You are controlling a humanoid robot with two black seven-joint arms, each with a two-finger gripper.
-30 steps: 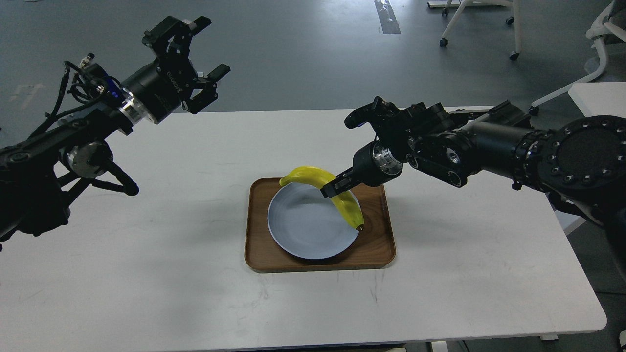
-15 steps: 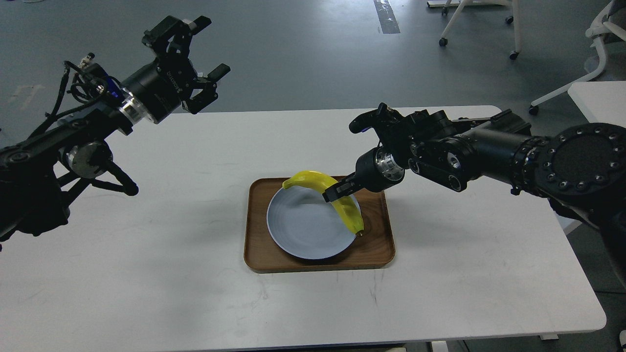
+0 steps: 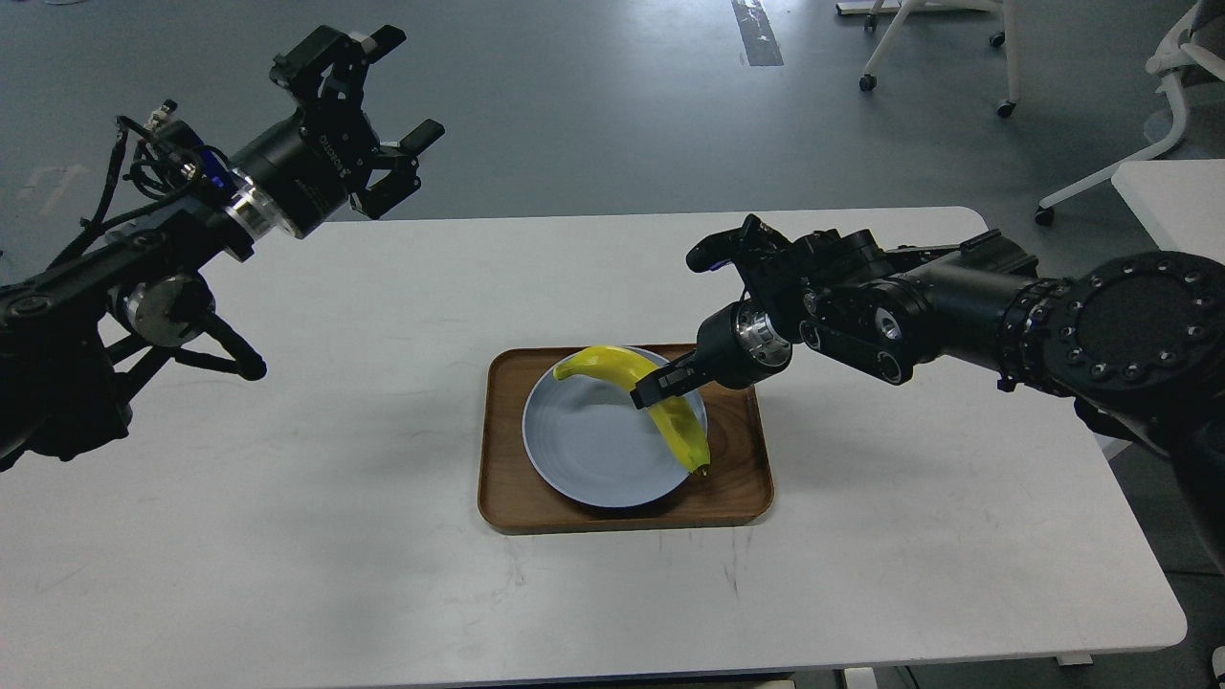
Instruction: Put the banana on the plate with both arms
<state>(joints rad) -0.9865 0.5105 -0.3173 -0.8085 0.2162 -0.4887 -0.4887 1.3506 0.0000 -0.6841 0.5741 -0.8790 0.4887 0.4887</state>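
The yellow banana (image 3: 660, 402) curves over the right side of the pale blue-grey plate (image 3: 593, 450), stem up left, dark tip at the plate's right rim. My right gripper (image 3: 656, 388) comes in from the right and is shut on the banana's middle. Whether the banana rests on the plate or hangs just above it I cannot tell. My left gripper (image 3: 383, 96) is open and empty, held high at the far left, well away from the plate.
The plate sits in a brown wooden tray (image 3: 737, 478) at the middle of the white table (image 3: 287, 536). Office chairs (image 3: 938, 48) and a second white table (image 3: 1177, 191) stand beyond the far right edge.
My right gripper has lowered the banana down and slightly right onto or just above the plate. My left arm has barely moved.
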